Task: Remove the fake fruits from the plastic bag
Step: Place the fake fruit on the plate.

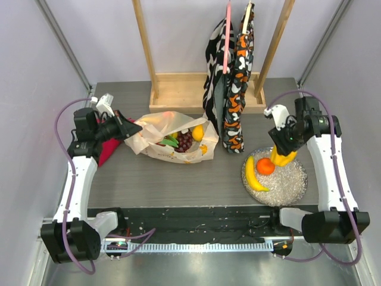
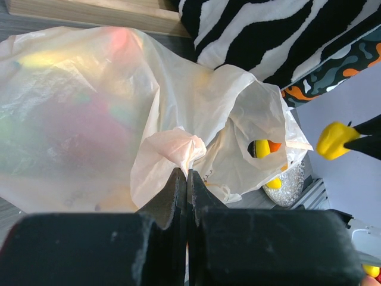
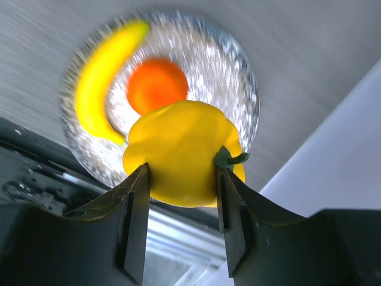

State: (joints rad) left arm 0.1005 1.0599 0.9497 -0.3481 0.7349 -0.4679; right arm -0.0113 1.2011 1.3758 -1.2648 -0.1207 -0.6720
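Left wrist view: your left fingers (image 2: 172,199) are pinching the plastic bag (image 2: 119,101) near the table (image 1: 178,179)'s left edge. Your right fingers (image 3: 134,220) are gripping a yellow fruit (image 3: 178,149) above the plate (image 3: 238,77), with hanging cloths (image 1: 232,89) dangling between.

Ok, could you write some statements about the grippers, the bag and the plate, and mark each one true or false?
1. The right gripper holds a yellow fruit over the plate. True.
2. The left gripper is open, away from the bag. False: it is shut on a fold of the bag.
3. A banana and an orange lie on the plate. True.
4. The bag is empty. False: grapes and a lemon are in it.
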